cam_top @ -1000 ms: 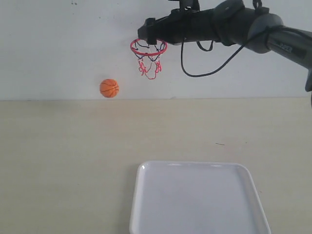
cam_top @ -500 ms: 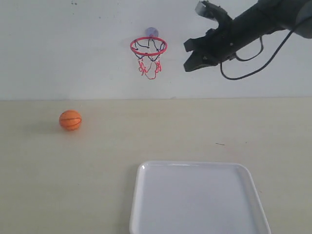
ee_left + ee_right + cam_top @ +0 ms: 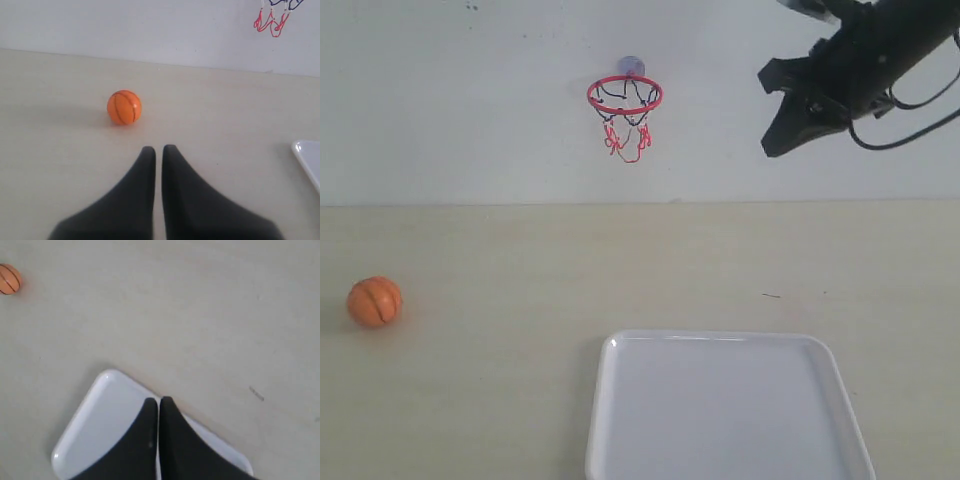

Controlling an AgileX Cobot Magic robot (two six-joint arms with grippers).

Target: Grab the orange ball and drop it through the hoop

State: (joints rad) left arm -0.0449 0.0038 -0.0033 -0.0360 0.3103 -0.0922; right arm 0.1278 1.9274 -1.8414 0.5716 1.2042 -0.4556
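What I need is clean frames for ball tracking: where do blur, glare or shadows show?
Exterior view: soft even light, the orange ball sharp with a faint shadow, small glints on the far rim of the white tray. Left wrist view: ball crisp, the left gripper a featureless dark shape. Right wrist view: the right gripper equally dark, tray pale against the table.

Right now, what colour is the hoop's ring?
The ring is red; the exterior view shows it best.

You see the left gripper (image 3: 158, 149) low over the table (image 3: 55, 150), jaws drawn together to a thin slit. The orange ball (image 3: 124, 107) rolls across the table beyond the tips, apart from them. The hoop (image 3: 273, 21) shows only its net ends against the wall (image 3: 125, 25). A white tray (image 3: 310, 161) corner lies at the frame edge.
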